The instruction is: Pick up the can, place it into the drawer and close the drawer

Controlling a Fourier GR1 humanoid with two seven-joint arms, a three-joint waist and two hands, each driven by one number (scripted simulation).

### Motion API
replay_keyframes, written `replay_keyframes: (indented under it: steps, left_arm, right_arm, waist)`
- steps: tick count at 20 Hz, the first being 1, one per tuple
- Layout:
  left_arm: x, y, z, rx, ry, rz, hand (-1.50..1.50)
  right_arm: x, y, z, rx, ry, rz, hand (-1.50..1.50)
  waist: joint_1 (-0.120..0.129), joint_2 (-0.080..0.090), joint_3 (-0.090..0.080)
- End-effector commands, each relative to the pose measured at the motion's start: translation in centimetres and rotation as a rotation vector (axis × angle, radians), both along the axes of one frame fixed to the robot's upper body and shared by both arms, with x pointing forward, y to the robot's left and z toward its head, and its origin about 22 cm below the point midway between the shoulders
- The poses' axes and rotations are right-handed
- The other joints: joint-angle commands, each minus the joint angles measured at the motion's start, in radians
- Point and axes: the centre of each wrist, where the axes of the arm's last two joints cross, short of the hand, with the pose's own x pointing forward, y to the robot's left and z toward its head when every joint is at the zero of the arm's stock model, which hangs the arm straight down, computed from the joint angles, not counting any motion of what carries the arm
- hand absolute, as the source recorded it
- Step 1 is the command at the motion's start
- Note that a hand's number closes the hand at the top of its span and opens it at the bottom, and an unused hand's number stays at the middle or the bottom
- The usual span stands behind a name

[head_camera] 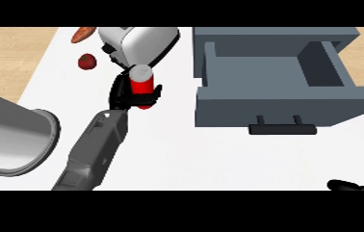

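A red can (pixel 143 85) with a silver top stands upright on the white counter, left of the drawer. My left hand (pixel 121 94) comes in from the lower left, and its black fingers and thumb curl round the can's body. The grey drawer (pixel 270 108) is pulled open at the right, its inside bare, with a black handle (pixel 282 128) on its front. Only a small black bit of my right hand (pixel 344 185) shows at the lower right edge.
A white and silver appliance (pixel 141 42) sits right behind the can. A small red fruit (pixel 86 61) and an orange carrot (pixel 82 33) lie at the back left. A large grey round vessel (pixel 21 139) fills the left edge.
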Motion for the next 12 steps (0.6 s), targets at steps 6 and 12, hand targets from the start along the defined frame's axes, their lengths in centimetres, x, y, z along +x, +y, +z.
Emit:
replay_keyframes:
  steps: [6, 12]
  left_arm:
    - [3.1, -6.3, 9.4, 0.033, -0.053, -0.118, 1.5]
    - [3.2, -9.8, 16.6, 0.03, -0.079, -0.138, 1.5]
  right_arm:
    - [0.7, -1.0, -0.5, -0.015, -0.001, -0.028, -1.5]
    - [0.3, -0.5, 0.3, -0.012, -0.003, 0.018, -1.5]
  waist:
    - [0.0, -0.003, 0.001]
    - [-0.004, -0.002, 0.001]
